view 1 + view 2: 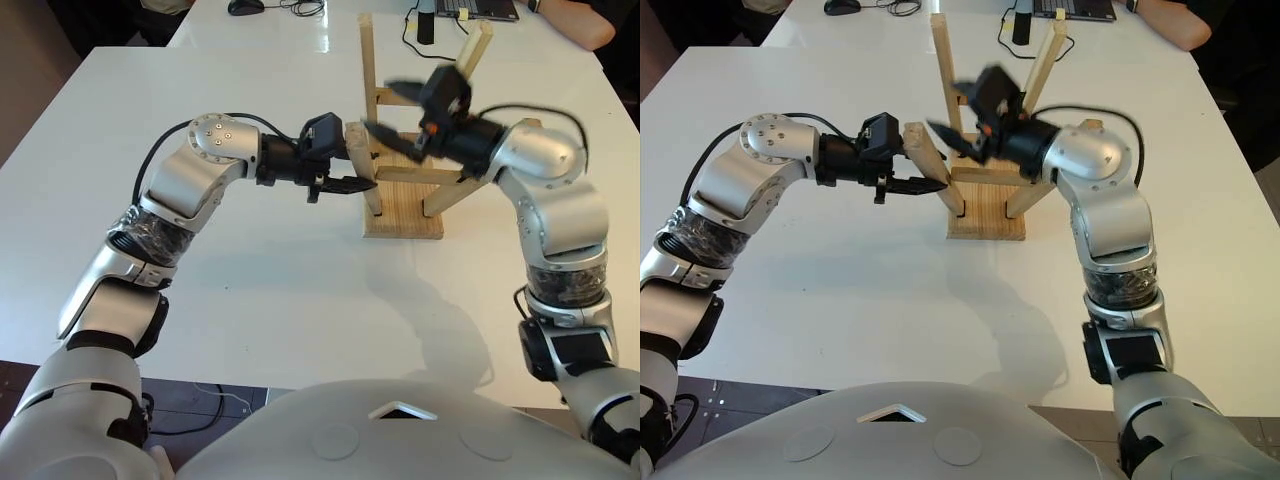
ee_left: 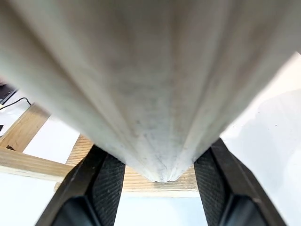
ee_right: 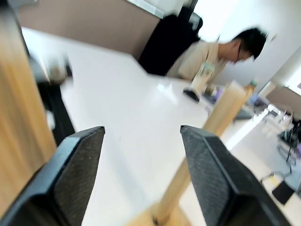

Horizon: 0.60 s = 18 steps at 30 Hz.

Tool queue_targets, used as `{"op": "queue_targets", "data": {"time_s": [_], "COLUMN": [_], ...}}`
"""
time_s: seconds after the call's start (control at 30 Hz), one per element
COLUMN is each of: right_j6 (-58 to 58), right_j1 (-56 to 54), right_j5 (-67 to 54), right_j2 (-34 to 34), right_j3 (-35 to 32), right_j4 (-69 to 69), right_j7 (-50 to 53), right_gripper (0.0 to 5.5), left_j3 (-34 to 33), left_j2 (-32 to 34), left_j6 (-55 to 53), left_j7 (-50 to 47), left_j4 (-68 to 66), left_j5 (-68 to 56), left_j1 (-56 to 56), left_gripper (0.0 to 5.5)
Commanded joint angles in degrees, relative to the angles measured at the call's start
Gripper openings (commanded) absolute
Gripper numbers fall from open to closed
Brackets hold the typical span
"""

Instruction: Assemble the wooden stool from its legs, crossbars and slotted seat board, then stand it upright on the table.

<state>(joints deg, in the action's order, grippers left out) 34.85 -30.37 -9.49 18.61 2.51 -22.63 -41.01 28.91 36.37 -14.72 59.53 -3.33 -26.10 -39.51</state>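
The stool sits upside down on the white table, its seat board flat and the legs pointing up. The left gripper is closed around the near-left leg, which leans a little. The right gripper hangs with its fingers spread wide, holding nothing, just above the crossbar between the legs.

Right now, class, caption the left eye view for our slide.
Left gripper clamps a leg of the upturned stool; open right gripper hovers among the legs.
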Motion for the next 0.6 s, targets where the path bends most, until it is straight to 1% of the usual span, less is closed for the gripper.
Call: {"op": "queue_targets", "data": {"time_s": [0.03,0.07,0.13,0.2,0.27,0.3,0.4,0.5,0.6], "right_j6": [2.0,1.9,1.6,0.7,-2.1,-4.4,-13.0,-18.4,-21.4], "right_j1": [-5.2,-4.8,-5.0,-5.9,-5.4,-3.7,2.0,5.3,12.0], "right_j5": [-8.7,-8.9,-10.5,-11.1,-7.4,-5.0,0.5,2.4,4.0], "right_j2": [-2.5,-2.3,-1.9,0.0,4.6,7.0,11.1,11.3,10.6], "right_j3": [-12.1,-12.1,-14.4,-19.4,-25.2,-26.4,-25.6,-23.7,-19.9], "right_j4": [-7.0,-7.3,-8.8,-9.3,-5.5,-2.5,8.2,14.2,14.8], "right_j7": [7.1,7.6,9.3,12.1,15.3,15.6,15.3,14.9,13.4], "right_gripper": [2.95,2.95,2.95,2.95,2.95,2.95,2.95,2.95,2.95], "left_j3": [13.9,13.8,13.8,13.7,13.3,13.2,12.4,11.7,10.9], "left_j2": [1.4,1.6,1.7,1.8,2.1,2.4,3.6,5.3,8.3], "left_j6": [-6.7,-6.6,-6.5,-6.7,-7.3,-7.5,-8.2,-9.6,-10.6], "left_j7": [0.4,0.5,0.7,0.8,1.0,1.1,2.0,3.6,5.6], "left_j4": [-8.0,-8.1,-8.4,-8.5,-8.0,-7.6,-6.4,-3.9,-1.4], "left_j5": [16.1,16.1,16.2,16.1,15.3,15.1,13.9,12.2,10.6], "left_j1": [9.2,9.2,9.0,8.8,8.9,9.0,9.3,9.5,10.0], "left_gripper": [2.02,2.02,2.02,2.02,2.02,2.02,2.02,2.02,2.02]}}
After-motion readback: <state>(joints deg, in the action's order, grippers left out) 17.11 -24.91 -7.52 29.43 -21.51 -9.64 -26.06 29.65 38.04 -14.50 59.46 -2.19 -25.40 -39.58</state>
